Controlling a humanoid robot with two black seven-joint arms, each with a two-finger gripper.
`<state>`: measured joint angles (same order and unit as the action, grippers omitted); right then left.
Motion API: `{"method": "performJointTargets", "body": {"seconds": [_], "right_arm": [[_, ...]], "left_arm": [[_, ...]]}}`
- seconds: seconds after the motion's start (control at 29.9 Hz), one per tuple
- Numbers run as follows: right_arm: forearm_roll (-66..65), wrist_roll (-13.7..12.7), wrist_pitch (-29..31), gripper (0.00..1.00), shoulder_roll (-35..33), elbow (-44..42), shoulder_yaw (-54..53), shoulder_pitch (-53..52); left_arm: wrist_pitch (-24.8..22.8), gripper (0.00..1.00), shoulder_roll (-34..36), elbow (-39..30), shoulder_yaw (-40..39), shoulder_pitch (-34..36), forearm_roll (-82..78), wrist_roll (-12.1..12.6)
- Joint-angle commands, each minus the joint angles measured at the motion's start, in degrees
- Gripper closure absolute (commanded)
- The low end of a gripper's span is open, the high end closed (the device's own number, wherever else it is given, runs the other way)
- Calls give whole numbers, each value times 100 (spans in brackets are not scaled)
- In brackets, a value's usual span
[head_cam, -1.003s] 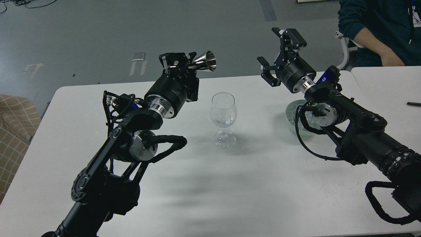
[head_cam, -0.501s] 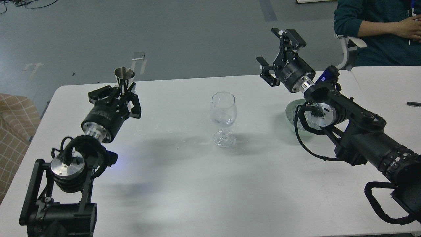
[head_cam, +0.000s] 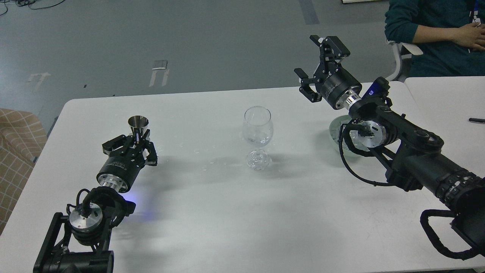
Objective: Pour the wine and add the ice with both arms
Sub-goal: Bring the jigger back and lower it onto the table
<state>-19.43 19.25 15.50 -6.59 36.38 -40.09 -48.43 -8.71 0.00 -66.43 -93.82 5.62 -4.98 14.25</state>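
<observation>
Left tool (head_cam: 137, 145), now lower, clamped around upright steel jigger (head_cam: 138, 125).

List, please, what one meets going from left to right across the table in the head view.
Left hand holding the steel jigger upright → wine glass → right hand, open, raised above the table → pale green bowl, partly hidden by the right arm → black pen.
</observation>
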Motion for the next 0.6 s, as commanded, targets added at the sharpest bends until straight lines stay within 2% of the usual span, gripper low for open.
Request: {"method": "performJointTargets", "body": {"seconds": [0.0,0.27,0.57], "right_arm": [[0,0,-3,0,0,1,1,0],[0,0,-3,0,0,1,1,0],[0,0,-3,0,0,1,1,0]], "left_arm": [[-149,74,0,262,4,71,-3,-19],[-131,65,0,280,4,194,6,-28],[-131,59,0,420,31,212,-38,-28]]}}
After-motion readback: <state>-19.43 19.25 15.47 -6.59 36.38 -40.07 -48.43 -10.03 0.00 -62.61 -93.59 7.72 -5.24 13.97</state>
